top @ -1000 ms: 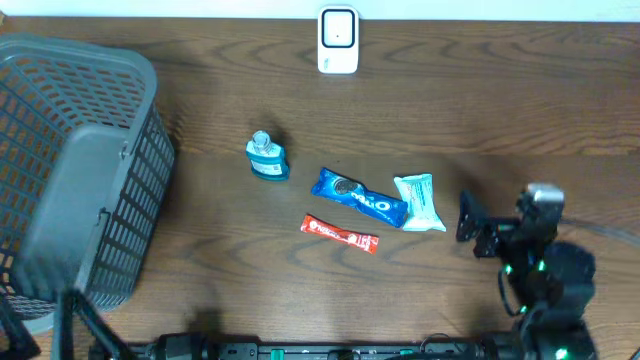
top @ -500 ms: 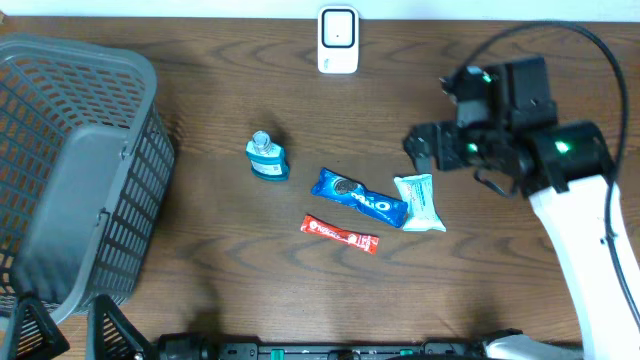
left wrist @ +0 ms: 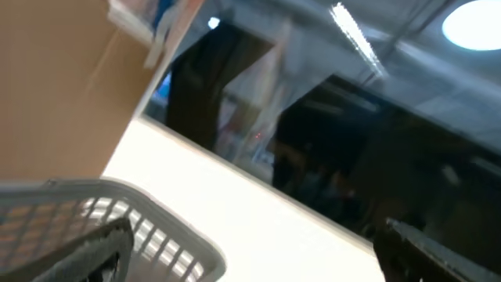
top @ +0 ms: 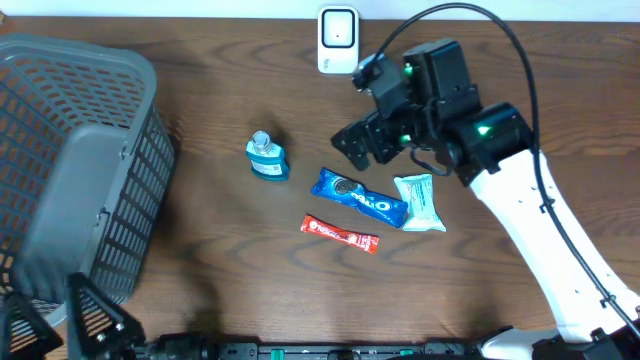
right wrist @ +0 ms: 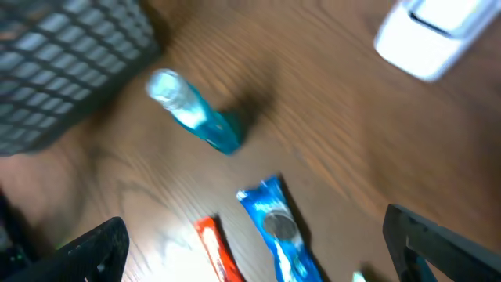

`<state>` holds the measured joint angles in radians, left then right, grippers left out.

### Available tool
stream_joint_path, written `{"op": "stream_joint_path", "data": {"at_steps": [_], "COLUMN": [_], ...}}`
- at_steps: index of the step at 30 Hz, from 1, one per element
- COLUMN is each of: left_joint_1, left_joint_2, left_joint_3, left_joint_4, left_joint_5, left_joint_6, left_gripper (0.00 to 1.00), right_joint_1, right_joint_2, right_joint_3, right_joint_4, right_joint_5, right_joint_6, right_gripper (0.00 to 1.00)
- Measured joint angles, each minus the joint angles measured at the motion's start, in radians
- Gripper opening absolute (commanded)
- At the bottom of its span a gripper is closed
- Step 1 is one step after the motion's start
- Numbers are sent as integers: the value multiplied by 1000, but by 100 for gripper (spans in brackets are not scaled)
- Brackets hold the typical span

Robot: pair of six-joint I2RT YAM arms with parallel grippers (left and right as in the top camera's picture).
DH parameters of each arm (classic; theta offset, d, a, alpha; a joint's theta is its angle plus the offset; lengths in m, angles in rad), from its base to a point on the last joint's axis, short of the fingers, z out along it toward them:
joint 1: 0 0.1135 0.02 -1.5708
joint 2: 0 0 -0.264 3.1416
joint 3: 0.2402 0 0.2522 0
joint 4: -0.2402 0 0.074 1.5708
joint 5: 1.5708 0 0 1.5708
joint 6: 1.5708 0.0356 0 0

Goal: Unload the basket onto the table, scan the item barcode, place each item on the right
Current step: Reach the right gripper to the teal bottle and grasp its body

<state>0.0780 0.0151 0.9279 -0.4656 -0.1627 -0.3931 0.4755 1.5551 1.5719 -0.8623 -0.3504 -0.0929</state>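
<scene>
Overhead light: even and quite bright on my table; the wood grain is sharp, with no strong glare.
Shadows: soft and short, darkest just beside the basket.
Left wrist view: blurred everywhere; a ceiling lamp is burnt out white at the top right, and only the right side is dark.
Right wrist view: heavy motion blur; the blue bottle and the white scanner are smeared.
My right fingertips: dark, out of focus, in the lower corners.

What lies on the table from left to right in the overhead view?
grey basket → blue bottle → Oreo pack → pale green packet. Left out: the red sachet and the white scanner, which share the Oreo pack's span.
</scene>
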Motion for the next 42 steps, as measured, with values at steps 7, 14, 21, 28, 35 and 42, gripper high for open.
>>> {"op": "stream_joint_path", "data": {"at_steps": [7, 14, 21, 28, 35, 42], "left_joint_1": [0, 0, 0, 0, 0, 0], "left_joint_2": [0, 1, 3, 3, 3, 3], "left_joint_3": [-63, -188, -269, -329, -369, -378], "left_joint_4": [-88, -100, -100, -100, -101, -106], "left_joint_5": [63, 205, 287, 341, 382, 401], "left_joint_6": [46, 183, 219, 237, 245, 256], "left_gripper": [98, 98, 98, 98, 98, 98], "right_joint_1": [63, 113, 122, 158, 230, 242], "right_joint_2": [119, 313, 339, 339, 380, 472], "right_joint_3": [9, 61, 142, 146, 148, 148], "right_joint_4": [57, 64, 63, 37, 94, 190], "right_joint_5": [-50, -70, -106, -116, -67, 28], "right_joint_6": [-59, -97, -135, -200, -253, -270], "right_gripper": [99, 99, 99, 99, 99, 99]}}
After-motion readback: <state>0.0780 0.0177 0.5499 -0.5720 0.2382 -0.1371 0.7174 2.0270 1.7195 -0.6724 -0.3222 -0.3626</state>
